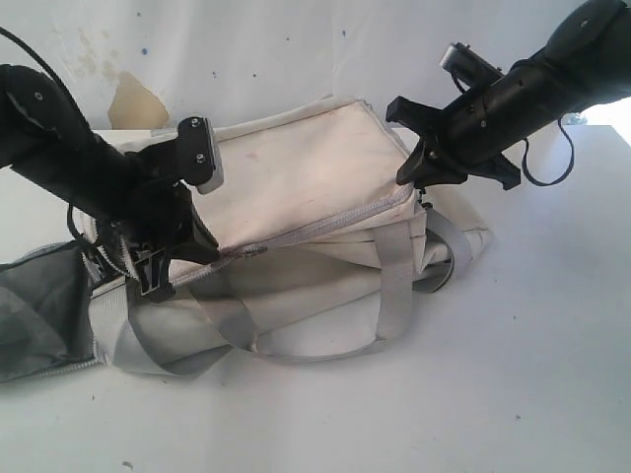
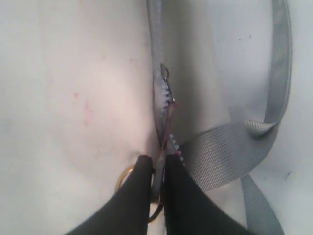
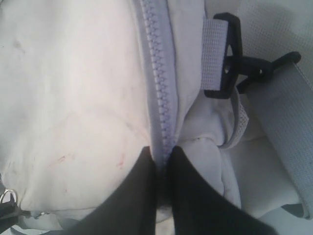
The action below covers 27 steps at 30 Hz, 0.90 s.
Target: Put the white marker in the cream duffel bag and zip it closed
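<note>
On the cream duffel bag (image 1: 296, 168), left jaws pinch the zipper pull (image 2: 165, 125); right jaws clamp the zipper (image 3: 159, 73).

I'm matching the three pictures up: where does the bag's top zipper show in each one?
Exterior: the zipper runs diagonally across mid-picture, along the bag's top.
Left wrist: centre, slider just beyond the left end effector gripping it.
Right wrist: centre, closed teeth running into the right end effector.
Shared landmark: the stained cream top panel beside it.
</note>
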Tool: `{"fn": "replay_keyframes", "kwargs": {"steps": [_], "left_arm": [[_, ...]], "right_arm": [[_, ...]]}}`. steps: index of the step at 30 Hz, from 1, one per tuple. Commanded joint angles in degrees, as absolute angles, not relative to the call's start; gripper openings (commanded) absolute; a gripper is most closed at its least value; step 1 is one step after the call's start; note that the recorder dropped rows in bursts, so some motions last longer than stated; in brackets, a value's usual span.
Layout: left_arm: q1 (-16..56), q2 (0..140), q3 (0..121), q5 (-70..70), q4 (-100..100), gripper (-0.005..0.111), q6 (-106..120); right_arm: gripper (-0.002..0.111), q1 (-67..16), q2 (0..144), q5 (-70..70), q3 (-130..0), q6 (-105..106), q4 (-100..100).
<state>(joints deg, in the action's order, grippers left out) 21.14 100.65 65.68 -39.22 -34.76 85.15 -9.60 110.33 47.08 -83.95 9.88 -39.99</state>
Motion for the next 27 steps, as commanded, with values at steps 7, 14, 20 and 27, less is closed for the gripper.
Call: {"fn": "replay_keyframes", "kwargs": {"steps": [7, 14, 20, 27], "left_arm": [[21.3, 95.5, 65.8, -48.1, -28.9, 0.0, 65.5], [21.3, 93.4, 65.8, -53.9, -26.7, 0.0, 55.9], [21.3, 93.1, 65.8, -58.1, -38.9, 0.0, 57.3], [21.3, 93.3, 65.8, -56.0, -56.6, 0.0, 68.6]], "right_arm": [[0.0, -9.2, 109.8, 45.8, -83.9, 10.6, -40.5], [0.0, -9.2, 109.8, 43.6, -83.9, 10.4, -44.4], [0.0, -9.2, 109.8, 43.8, -83.9, 15.3, -49.6], [0.0, -9.2, 109.8, 46.5, -83.9, 20.4, -49.6]]}}
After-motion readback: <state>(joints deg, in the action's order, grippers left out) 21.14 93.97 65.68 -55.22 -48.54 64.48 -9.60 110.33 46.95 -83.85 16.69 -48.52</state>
